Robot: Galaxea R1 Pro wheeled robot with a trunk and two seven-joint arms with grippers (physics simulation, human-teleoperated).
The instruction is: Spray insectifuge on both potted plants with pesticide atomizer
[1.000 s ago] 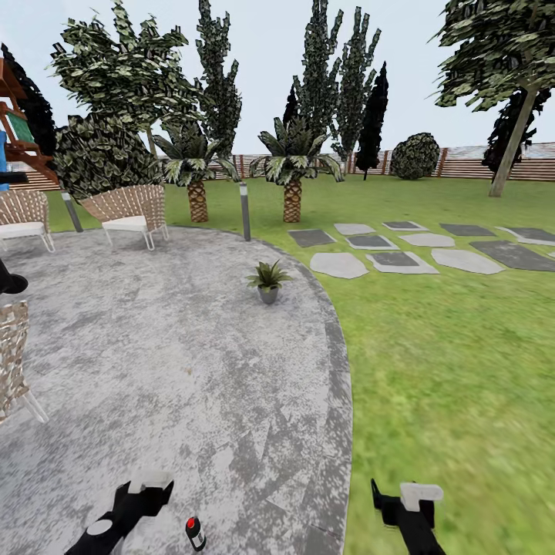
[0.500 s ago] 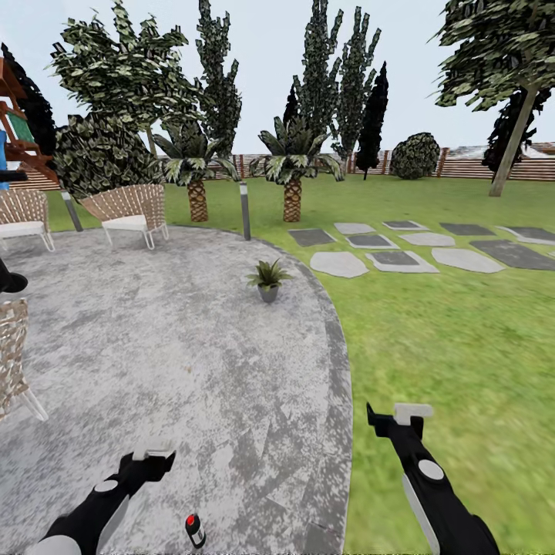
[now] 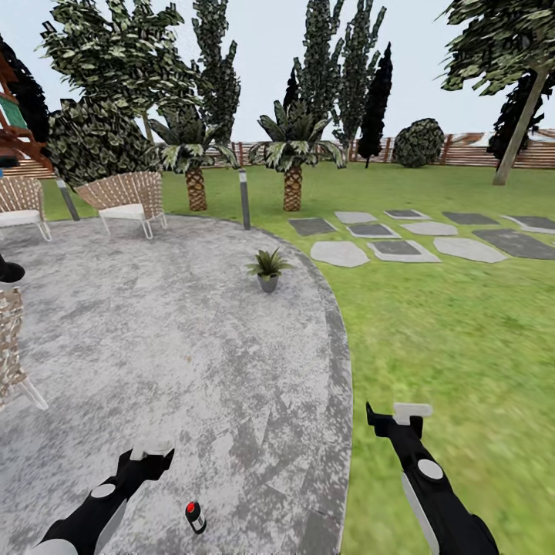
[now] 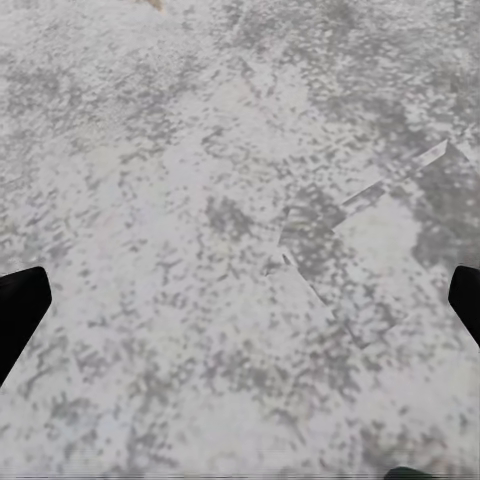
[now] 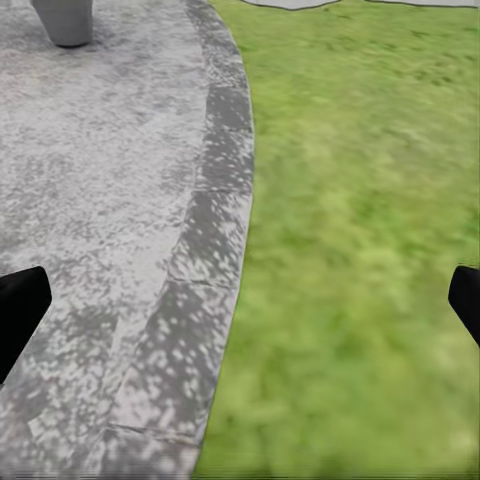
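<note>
The pesticide atomizer point(image 3: 195, 516), a small dark bottle with a red top, stands upright on the grey patio point(image 3: 177, 362) near the bottom of the head view. My left gripper point(image 3: 150, 456) hovers just left of it and a little beyond, apart from it. In the left wrist view this gripper point(image 4: 240, 310) is open over bare paving. My right gripper point(image 3: 391, 417) hangs over the lawn edge to the right; in the right wrist view it point(image 5: 240, 310) is open and empty. One potted plant point(image 3: 268, 270) sits farther ahead near the patio rim; its grey pot point(image 5: 65, 20) shows in the right wrist view.
White wicker chairs point(image 3: 127, 202) stand at the patio's far left, and another chair point(image 3: 11, 347) at the left edge. A grey bollard lamp point(image 3: 244, 199) and two palms point(image 3: 291, 166) stand beyond the patio. Stepping stones point(image 3: 393, 248) cross the lawn point(image 3: 447, 339) to the right.
Both arms have reached forward and up into view, the right one most. The head view has since tilted down slightly, shifting the scene upward. The atomizer has not moved.
</note>
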